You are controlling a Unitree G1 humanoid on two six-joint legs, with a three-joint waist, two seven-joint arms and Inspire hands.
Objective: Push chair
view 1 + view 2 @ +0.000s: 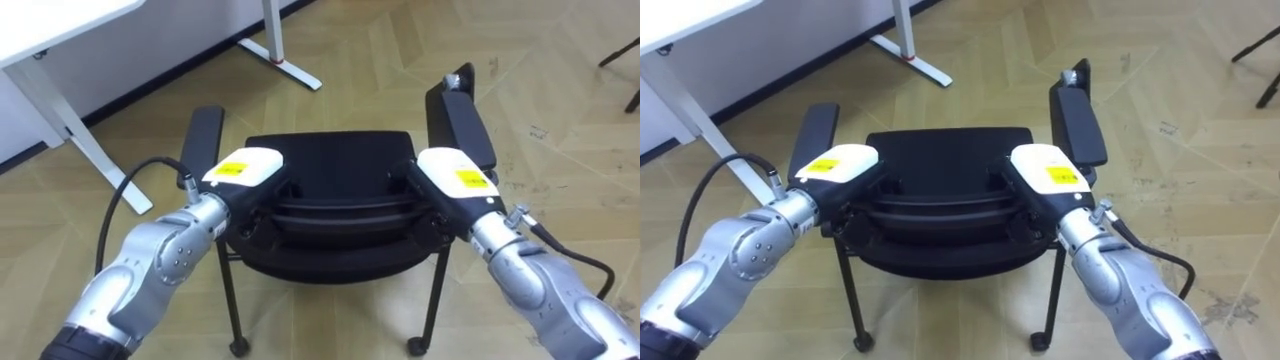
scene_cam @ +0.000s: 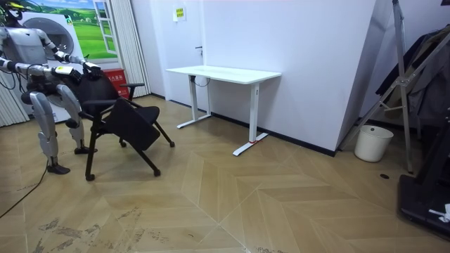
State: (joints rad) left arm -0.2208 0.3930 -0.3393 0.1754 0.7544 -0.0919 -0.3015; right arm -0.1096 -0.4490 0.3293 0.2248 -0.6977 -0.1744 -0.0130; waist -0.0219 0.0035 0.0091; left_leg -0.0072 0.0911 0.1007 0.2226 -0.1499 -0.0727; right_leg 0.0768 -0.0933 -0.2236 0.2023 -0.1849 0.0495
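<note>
The chair stands on the floor with its seat turned away from the robot and its backrest nearest it, so a push from behind would be carried straight through the frame and the chair sent forward. The backrest's top edge is met at both ends. The left hand is laid on its left end, just inside the left armrest, and the right hand on its right end, beside the right armrest. The hands are set about level and well apart, which is judged to be meant to stop the chair swinging to one side when force is applied. The backs of the hands are uppermost and the fingers are hidden over the backrest, so it cannot be told whether they are curled round it or merely pressed against it. In the room view the robot is seen upright behind the chair, at the room view's left, with both arms held out forward. The desk stands by the wall, ahead of the chair and apart from it, with floor between. The contact needed for the push is judged to be made.
</note>
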